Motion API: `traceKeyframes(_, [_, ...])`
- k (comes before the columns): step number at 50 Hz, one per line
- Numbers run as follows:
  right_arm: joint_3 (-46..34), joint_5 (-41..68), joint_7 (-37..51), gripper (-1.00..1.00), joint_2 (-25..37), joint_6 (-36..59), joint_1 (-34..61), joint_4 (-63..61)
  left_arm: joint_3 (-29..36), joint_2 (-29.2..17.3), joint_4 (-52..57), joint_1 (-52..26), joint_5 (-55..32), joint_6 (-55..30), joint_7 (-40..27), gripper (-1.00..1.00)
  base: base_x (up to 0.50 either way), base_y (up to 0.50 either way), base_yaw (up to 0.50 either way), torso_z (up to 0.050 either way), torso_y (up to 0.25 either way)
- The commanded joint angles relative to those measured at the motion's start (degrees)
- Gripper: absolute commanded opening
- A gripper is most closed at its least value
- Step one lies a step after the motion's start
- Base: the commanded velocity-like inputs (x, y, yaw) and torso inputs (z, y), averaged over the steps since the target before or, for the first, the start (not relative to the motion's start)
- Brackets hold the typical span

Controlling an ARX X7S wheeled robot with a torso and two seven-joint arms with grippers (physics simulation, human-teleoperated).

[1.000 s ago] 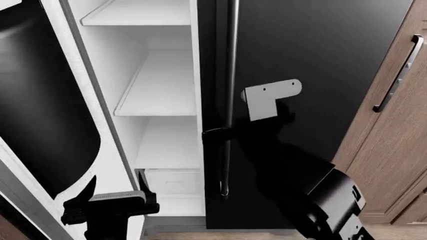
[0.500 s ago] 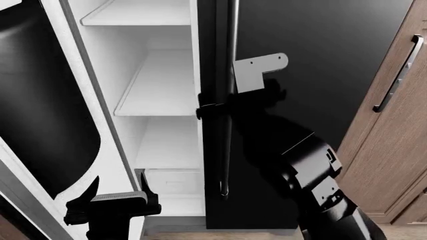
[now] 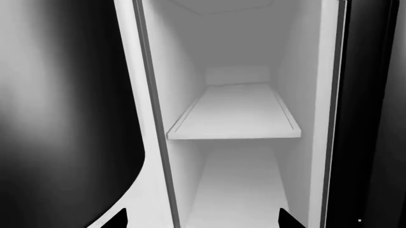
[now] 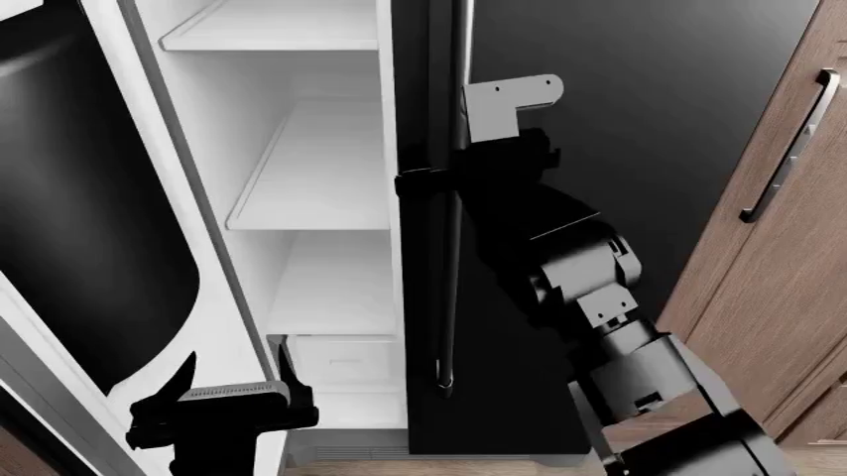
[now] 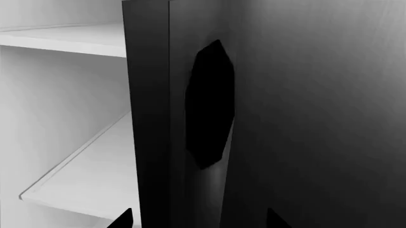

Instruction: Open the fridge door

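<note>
The fridge (image 4: 636,99) is tall and glossy black. Its left door (image 4: 79,218) stands swung open to the left, showing white shelves (image 4: 324,178). The right door (image 5: 317,118) is closed, with its long bar handle (image 4: 453,297) running along its left side. My right gripper (image 4: 443,183) is open at mid-height on that door, its fingertips (image 5: 123,219) set wide apart on either side of the door's edge (image 5: 149,118) and handle. Low down, my left gripper (image 4: 225,392) hangs open and empty by the open door's inner edge, facing the white interior (image 3: 235,114).
A brown wooden cabinet (image 4: 781,297) with a dark bar handle (image 4: 791,144) stands right of the fridge. A white drawer (image 4: 344,357) sits at the bottom of the open compartment. Wooden floor (image 4: 357,468) shows below.
My right arm has risen and shifted slightly left along the right door's handle, the gripper now higher on it. The left arm and the open door have not moved.
</note>
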Motion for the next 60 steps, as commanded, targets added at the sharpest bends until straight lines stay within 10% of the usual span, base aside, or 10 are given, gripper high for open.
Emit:
traceKeyframes(1, [-9.46, 7.5, -3.34, 1.0, -2.2, -12.85, 8.31, 21.92, -0.67, -0.28, 0.16, 0.49, -0.06, -0.36, 0.23, 1.0, 0.0, 0.0, 0.0, 0.0, 0.0])
traceKeyframes(13, [-38.8, 34.07, -1.66, 1.0, -2.21, -25.42, 14.27, 32.05, -1.4, 0.32, -0.1, 0.4, -0.73, -1.36, 0.82, 1.0, 0.0, 0.0, 0.0, 0.0, 0.0])
traceKeyframes(14, [-39.74, 34.83, -1.3, -1.0, -2.21, -26.15, 14.23, 31.94, -1.51, 0.5, -0.25, 0.37, -0.91, -1.46, 0.97, 1.0, 0.0, 0.0, 0.0, 0.0, 0.0])
traceKeyframes(57, [-41.27, 38.1, 32.81, -1.0, 29.19, -27.57, 2.06, -33.9, -3.65, -0.25, -0.84, 2.47, -0.22, -1.4, 3.0, 1.0, 0.0, 0.0, 0.0, 0.0, 0.001])
traceKeyframes(60, [-41.21, 35.46, 38.82, -1.0, 38.21, -32.53, -4.99, -45.86, -3.67, 0.28, -0.57, 2.09, -0.3, -2.35, 2.95, 1.0, 0.0, 0.0, 0.0, 0.0, 0.0])
